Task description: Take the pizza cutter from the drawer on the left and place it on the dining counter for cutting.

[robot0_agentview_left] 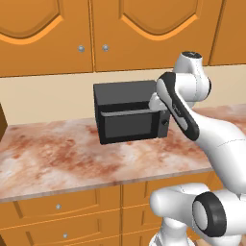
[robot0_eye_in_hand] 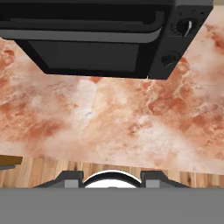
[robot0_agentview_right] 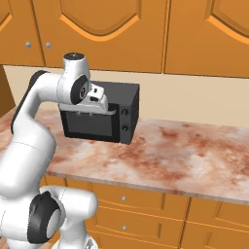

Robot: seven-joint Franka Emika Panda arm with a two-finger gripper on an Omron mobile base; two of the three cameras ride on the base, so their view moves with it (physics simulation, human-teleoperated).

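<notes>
Left base view: arm rises from 5 o'clock, elbow bent, forearm reaching toward one black microwave (robot0_agentview_left: 129, 116) at centre on the marbled worktop (robot0_agentview_left: 53, 156). Hand (robot0_agentview_right: 97, 99) hangs just before the microwave's upper front, pointing down; it is open. Two upper cabinet knobs at 12 o'clock. Two drawer fronts (robot0_agentview_left: 60, 205) at 7 o'clock, both closed. Pizza cutter's location cannot be told.
</notes>
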